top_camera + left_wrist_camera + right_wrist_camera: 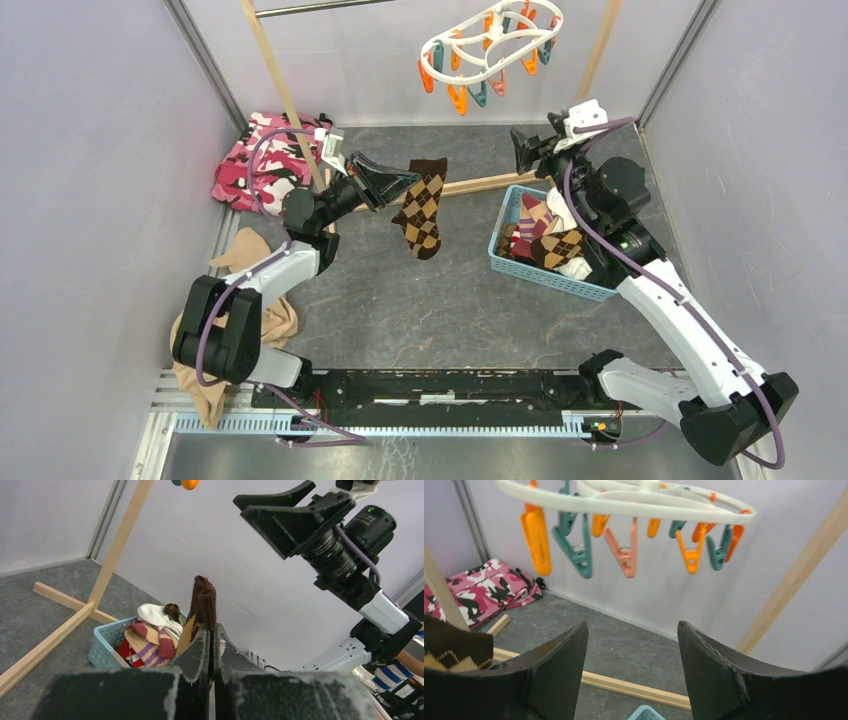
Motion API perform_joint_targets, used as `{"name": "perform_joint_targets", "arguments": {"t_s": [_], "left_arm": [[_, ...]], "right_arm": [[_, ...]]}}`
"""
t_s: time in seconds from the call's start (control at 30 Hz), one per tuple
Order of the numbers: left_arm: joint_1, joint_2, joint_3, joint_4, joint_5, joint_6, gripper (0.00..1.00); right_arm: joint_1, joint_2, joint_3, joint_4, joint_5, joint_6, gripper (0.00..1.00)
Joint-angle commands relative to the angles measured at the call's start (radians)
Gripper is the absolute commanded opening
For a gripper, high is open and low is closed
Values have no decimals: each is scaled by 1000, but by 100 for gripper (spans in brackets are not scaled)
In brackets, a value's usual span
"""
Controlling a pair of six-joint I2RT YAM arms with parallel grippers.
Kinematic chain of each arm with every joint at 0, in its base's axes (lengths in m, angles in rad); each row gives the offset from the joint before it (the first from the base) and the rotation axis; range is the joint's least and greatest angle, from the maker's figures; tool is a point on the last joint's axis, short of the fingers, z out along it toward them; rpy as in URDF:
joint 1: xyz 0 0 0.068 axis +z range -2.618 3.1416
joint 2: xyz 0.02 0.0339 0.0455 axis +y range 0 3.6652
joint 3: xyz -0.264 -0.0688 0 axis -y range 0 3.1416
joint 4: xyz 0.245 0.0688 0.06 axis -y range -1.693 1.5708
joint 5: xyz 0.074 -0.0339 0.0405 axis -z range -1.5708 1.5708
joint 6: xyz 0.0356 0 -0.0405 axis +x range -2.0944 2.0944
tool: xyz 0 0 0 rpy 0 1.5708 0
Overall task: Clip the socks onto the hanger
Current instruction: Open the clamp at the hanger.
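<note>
Frame: the wooden rack frame [283, 95] stands just beside my left arm [300, 255]; a careless lift toward the hanger could knock its post.
Hanger: the hanger [492, 45] hangs free above the far worktop [420, 300]; I judge any push will set it swinging and spoil my alignment.
Basket: the blue basket [540, 277] on the right holds the other socks [548, 240]; no worry for this step.
Sock: the argyle sock [420, 205] dangles in mid-air between frame and basket, well below the hanger; the pinch is narrow, so it may slip.
Left hand: the left hand [211, 635] is clamped together on the sock near its brown cuff.
Right hand: the right hand [633, 645] is apart and empty, raised below the pegs; two hands meeting there risk a bump.
Pegs: the clothespins [576, 550] are small and dangling; one could twist away when squeezed.
</note>
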Motion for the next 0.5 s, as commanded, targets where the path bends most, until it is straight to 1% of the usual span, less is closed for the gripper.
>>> {"name": "perform_joint_targets", "arguments": {"t_s": [0.0, 0.07, 0.23, 0.47], "left_arm": [[3, -48, 4, -20, 7, 106, 2], [3, -57, 6, -45, 5, 126, 2], [3, -72, 5, -86, -2, 161, 2], [3, -85, 1, -123, -10, 200, 2]], "right_arm": [[-13, -20, -90, 207, -186, -139, 70], [-12, -14, -109, 242, -216, -182, 68], [-11, 18, -119, 330, -293, -211, 62], [-11, 65, -128, 449, -291, -300, 62]]}}
